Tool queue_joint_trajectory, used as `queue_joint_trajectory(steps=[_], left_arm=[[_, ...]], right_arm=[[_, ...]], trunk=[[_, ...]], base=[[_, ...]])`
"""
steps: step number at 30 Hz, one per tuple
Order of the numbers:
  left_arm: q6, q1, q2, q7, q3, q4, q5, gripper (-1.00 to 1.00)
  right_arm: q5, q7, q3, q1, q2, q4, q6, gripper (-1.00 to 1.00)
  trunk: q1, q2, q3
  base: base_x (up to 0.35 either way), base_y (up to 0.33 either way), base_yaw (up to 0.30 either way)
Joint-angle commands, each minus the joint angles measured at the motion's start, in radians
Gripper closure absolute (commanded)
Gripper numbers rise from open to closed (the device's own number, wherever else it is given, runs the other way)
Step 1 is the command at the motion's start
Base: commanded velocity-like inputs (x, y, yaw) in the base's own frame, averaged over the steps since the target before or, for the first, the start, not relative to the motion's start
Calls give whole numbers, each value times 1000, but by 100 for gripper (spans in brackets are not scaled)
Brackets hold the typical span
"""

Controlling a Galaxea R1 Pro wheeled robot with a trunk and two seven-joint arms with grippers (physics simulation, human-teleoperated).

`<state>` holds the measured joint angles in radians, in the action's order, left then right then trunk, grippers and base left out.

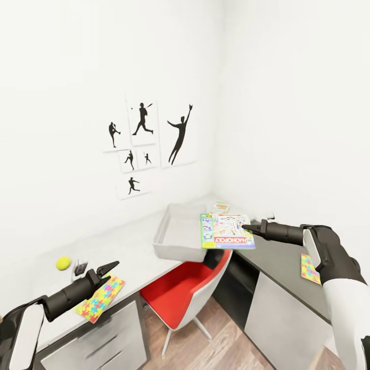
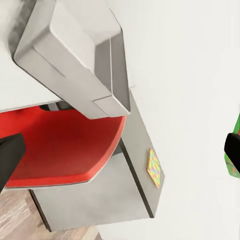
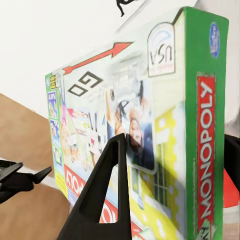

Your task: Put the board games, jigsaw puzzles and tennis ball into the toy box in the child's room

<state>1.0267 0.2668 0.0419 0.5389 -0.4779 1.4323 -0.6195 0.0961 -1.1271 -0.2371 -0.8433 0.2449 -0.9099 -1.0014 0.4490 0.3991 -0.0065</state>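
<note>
My right gripper (image 1: 247, 227) is shut on a Monopoly board game (image 1: 226, 232), held upright in the air with its left edge over the right rim of the toy box (image 1: 165, 241). In the right wrist view the board game (image 3: 150, 120) sits between the fingers (image 3: 106, 195). A second board game (image 1: 221, 206) lies behind it by the wall. My left gripper (image 1: 100, 268) hangs open over a jigsaw puzzle (image 1: 100, 298), with the tennis ball (image 1: 63, 263) just beyond. Another jigsaw puzzle (image 1: 310, 269) lies on the dark part of the table (image 1: 277, 257). The left wrist view shows the toy box (image 2: 75, 55) and that jigsaw puzzle (image 2: 154, 168).
A red chair (image 1: 180, 288) stands tucked into the desk corner below the toy box. Drawers (image 1: 97, 344) sit under the pale desk top. Black silhouette posters (image 1: 149, 144) hang on the white wall behind. Wood floor shows under the chair.
</note>
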Motion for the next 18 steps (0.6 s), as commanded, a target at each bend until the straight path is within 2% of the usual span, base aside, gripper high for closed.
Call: queue_joint_trajectory(steps=[1, 11, 18], left_arm=[[3, 1, 0, 7, -1, -3, 4, -100], [-7, 0, -1, 9, 1, -13, 5, -100], [-12, 0, -1, 8, 8, -14, 6, -100]], right_arm=[[7, 0, -1, 0, 0, 0, -8, 100], [8, 3, 0, 0, 0, 4, -7, 100], [8, 5, -1, 0, 0, 7, -8, 100]], trunk=[[1, 1, 0], [1, 1, 4], [1, 1, 5]], base=[[304, 2, 1], [310, 1, 27], [118, 0, 19]])
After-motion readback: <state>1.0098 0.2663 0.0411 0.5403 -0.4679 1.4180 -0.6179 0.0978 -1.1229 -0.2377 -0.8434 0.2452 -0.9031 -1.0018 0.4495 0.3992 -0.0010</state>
